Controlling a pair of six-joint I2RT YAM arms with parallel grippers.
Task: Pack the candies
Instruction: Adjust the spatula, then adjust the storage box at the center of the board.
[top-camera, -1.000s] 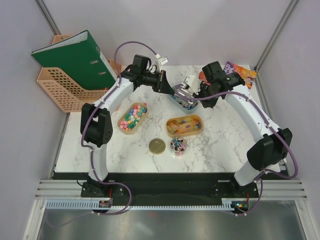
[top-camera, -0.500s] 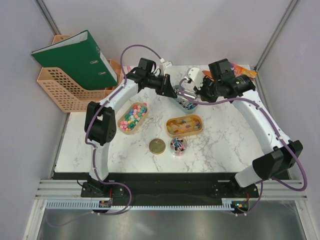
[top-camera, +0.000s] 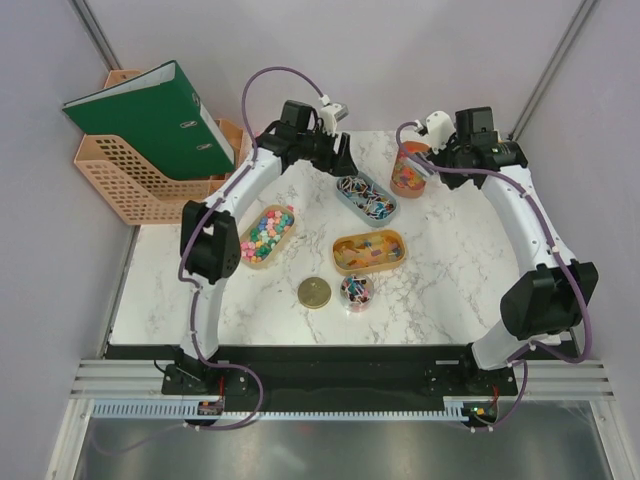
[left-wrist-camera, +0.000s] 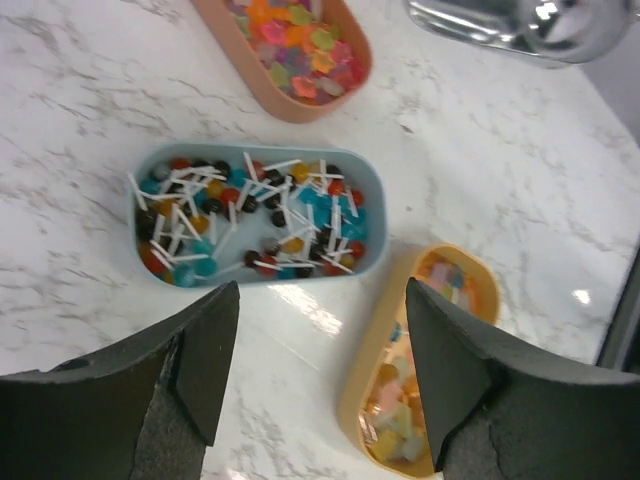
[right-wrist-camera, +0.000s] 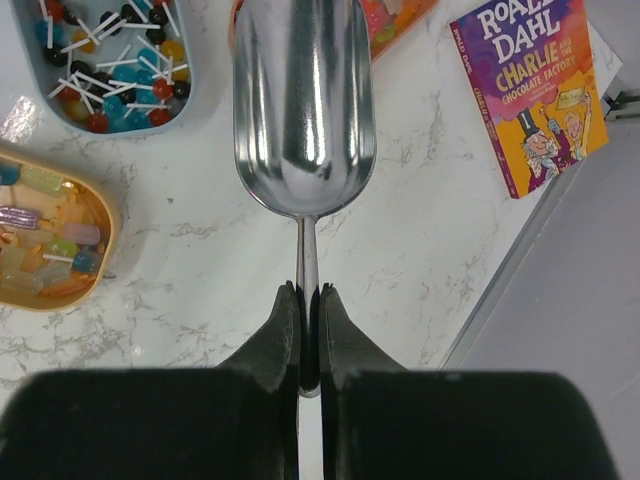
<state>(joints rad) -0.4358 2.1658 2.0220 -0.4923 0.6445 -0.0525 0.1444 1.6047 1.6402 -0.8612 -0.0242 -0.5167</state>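
Right wrist view: right gripper (right-wrist-camera: 303, 300) pinches the scoop (right-wrist-camera: 303, 100) by its handle, bowl forward, ready for candies (left-wrist-camera: 300, 50); left gripper (left-wrist-camera: 320, 340) gapes over the blue tray (left-wrist-camera: 376, 205).

Ahead of the left gripper (left-wrist-camera: 320, 290), the salmon tray (left-wrist-camera: 300, 112) of candies (left-wrist-camera: 300, 45) and the silver scoop (left-wrist-camera: 520, 25) run off the top edge; one finger (left-wrist-camera: 450, 380) covers part of the yellow tray (left-wrist-camera: 365, 365). Ahead of the right gripper (right-wrist-camera: 305, 292), the silver scoop's bowl hides most of the salmon tray, and the blue lollipop tray (right-wrist-camera: 120, 133) is cropped at the corner.
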